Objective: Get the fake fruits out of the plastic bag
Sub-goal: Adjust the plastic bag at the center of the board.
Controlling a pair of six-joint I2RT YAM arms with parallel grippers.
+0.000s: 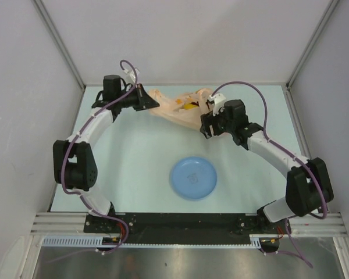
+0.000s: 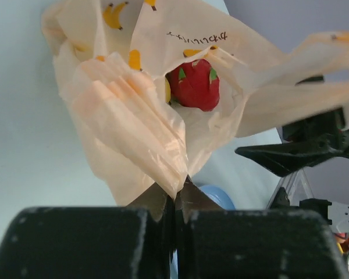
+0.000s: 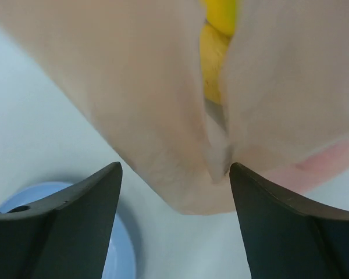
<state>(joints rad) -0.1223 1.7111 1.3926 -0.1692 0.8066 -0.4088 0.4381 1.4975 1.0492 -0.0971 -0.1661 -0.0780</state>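
Observation:
The peach-orange plastic bag lies at the back of the table between my two grippers. My left gripper is shut on a bunched edge of the bag and holds it up. Through the bag's opening the red dragon fruit with green tips shows in the left wrist view. My right gripper is open, its fingers either side of the bag's lower edge, not closed on it. A yellow fruit shows close up through a gap in the bag. The grape bunch is hidden.
A round blue plate sits in the middle of the table, nearer to me than the bag; its rim shows in the right wrist view. Grey walls close in the table at the back and both sides.

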